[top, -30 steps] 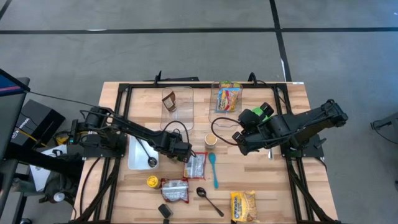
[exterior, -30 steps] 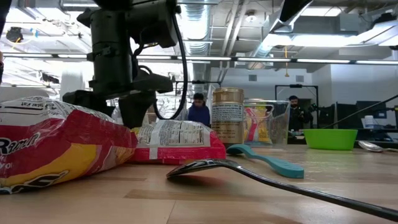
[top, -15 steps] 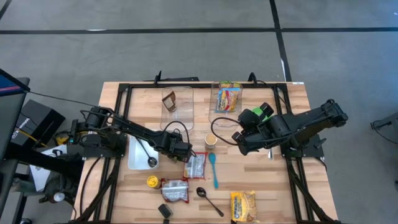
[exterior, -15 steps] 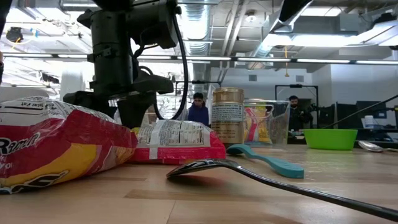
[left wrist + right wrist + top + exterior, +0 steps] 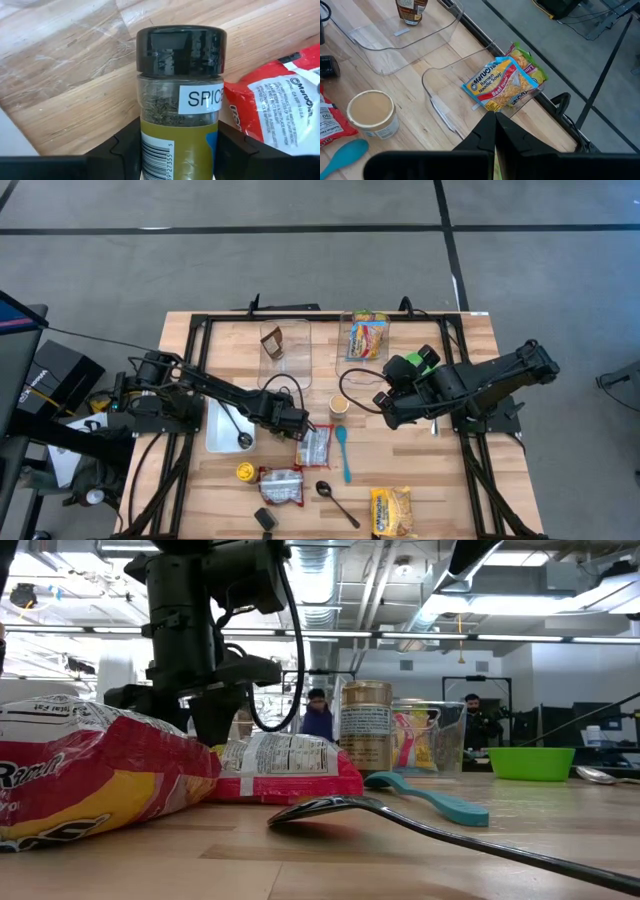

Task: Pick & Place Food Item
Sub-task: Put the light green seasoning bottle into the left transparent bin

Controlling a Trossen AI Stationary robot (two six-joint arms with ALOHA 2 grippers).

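a wooden bench [image 5: 420, 470] on a grey floor is seen from above, strewn with packets and utensils. the left hand [image 5: 298, 425] is found near the bench's middle, its two fingers [image 5: 125, 145] set on either side of a spice jar [image 5: 180, 100] with a black cap; the jar's sides are met by both fingers, so it is grasped. a red ramen packet [image 5: 314, 446] lies just beside the jar. the right hand [image 5: 494, 131] is held clenched on nothing, above the right half, near a tan-lidded jar [image 5: 339, 404] and a teal spoon [image 5: 344, 452].
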